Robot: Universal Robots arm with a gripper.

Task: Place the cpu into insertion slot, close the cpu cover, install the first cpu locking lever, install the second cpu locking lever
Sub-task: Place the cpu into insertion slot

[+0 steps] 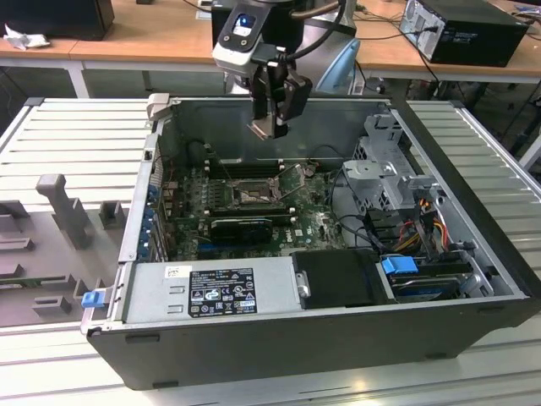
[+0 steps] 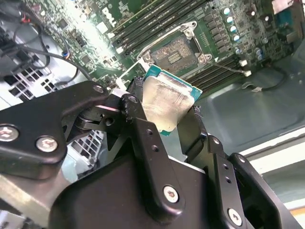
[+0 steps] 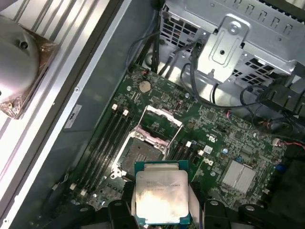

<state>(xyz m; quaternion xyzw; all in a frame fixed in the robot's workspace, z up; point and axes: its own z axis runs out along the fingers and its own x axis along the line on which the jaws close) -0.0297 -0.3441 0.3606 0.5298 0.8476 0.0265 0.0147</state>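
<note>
Between its black fingers the gripper clamps the cpu, whose side edges they hide. The arm points down over the open computer case. Beyond, the insertion slot lies bare, with the cpu cover raised.

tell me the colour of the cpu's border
Teal-green around the pale silver face of the cpu; clearest in the first wrist view.

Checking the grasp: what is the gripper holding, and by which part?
The cpu, pinched at two opposite edges between the gripper's fingers.
</note>
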